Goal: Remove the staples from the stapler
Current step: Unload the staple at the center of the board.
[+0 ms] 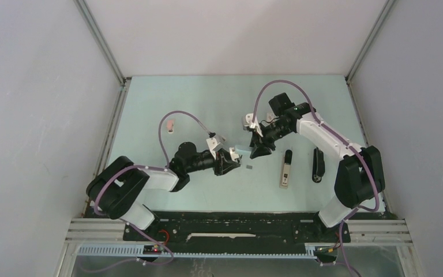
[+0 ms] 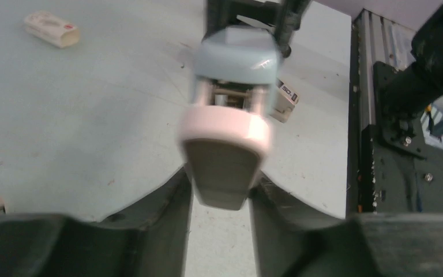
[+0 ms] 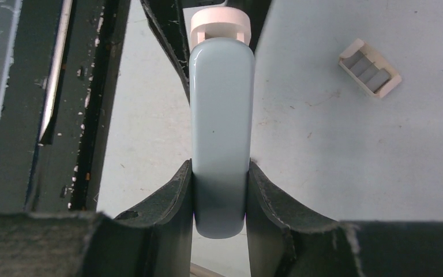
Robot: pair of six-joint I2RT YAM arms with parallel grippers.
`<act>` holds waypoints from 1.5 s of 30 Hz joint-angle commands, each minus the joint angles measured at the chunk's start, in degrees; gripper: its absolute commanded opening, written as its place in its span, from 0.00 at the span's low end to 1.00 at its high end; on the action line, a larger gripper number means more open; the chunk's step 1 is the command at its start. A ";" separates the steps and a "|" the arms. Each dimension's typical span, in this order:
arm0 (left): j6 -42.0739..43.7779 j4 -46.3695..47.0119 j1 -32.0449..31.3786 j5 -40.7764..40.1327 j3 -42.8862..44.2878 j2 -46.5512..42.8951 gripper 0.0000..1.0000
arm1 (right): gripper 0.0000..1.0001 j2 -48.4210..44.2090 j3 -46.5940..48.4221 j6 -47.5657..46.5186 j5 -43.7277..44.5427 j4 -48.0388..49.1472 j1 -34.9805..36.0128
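A stapler (image 1: 244,151) with a pale blue top (image 3: 220,115) and a pinkish-white base (image 2: 225,124) hangs above the table between both arms. My right gripper (image 3: 220,167) is shut on the blue top's rear end, its fingers flat against both sides. From the opposite end, my left gripper (image 2: 222,182) is shut on the base's rounded end. In the top view the left gripper (image 1: 231,159) and right gripper (image 1: 258,148) nearly meet. A small grey strip, apparently staples (image 1: 249,168), lies on the table just below them. I cannot make out any staples inside the stapler.
A black-and-beige stapler (image 1: 286,169) and a black stapler (image 1: 318,165) lie to the right. A small pinkish-beige item (image 1: 171,125) (image 3: 370,75) (image 2: 52,28) lies to the far left. The black base rail (image 2: 392,115) runs along the near edge.
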 commanded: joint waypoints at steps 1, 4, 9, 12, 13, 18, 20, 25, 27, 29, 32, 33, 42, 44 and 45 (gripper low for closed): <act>-0.32 1.91 -0.25 2.26 3.50 1.41 0.26 | 0.00 -1.88 0.03 -0.33 -2.15 0.98 -0.69; 0.84 -2.45 0.17 1.91 4.00 0.78 0.04 | 0.00 -1.34 0.00 -0.99 -0.75 0.65 -1.17; 8.10 -20.34 0.67 -4.84 5.30 -5.72 0.00 | 0.00 -1.36 -3.50 -5.28 10.20 2.73 -2.22; 13.89 -35.18 0.58 -9.26 9.45 -7.93 0.00 | 0.00 -1.59 -5.73 -6.12 15.37 5.55 -2.53; 15.41 -39.58 0.51 -10.39 11.07 -8.02 0.00 | 0.00 -1.54 -6.36 -5.90 16.49 6.58 -2.60; 20.16 -55.10 0.40 -14.68 19.03 -5.64 0.00 | 0.00 0.06 -8.10 -2.04 24.37 13.75 -1.78; 21.16 -58.66 0.23 -16.39 21.51 -4.05 0.00 | 0.00 1.41 -8.49 -1.49 26.42 15.11 -1.40; 23.16 -63.68 -0.85 -20.28 27.15 0.96 0.00 | 0.00 4.35 -10.89 -1.67 29.00 18.38 0.45; 22.64 -63.75 -0.91 -20.57 27.62 2.04 0.00 | 0.00 4.85 -10.92 -1.30 27.43 18.46 0.67; 21.54 -62.73 -0.79 -21.14 26.98 1.54 0.00 | 0.00 4.31 -10.85 -0.94 24.93 17.95 0.47; 19.27 -58.55 -0.82 -19.77 24.57 -1.08 0.00 | 0.00 3.22 -9.39 -0.18 19.07 14.77 0.19; 18.24 -57.12 -0.79 -18.81 23.62 -2.22 0.00 | 0.00 2.90 -8.85 0.07 16.81 13.65 0.27; 0.35 -29.99 -0.87 -5.67 9.08 -11.31 0.00 | 0.00 1.90 -3.10 2.92 -2.75 4.97 1.24; -4.15 -23.11 -0.89 -4.30 6.35 -11.39 0.00 | 0.00 2.55 -2.01 3.24 -6.08 3.26 1.31; -6.06 -20.43 -0.89 -4.11 5.31 -11.36 0.01 | 0.00 3.03 -1.46 3.30 -7.52 2.29 1.39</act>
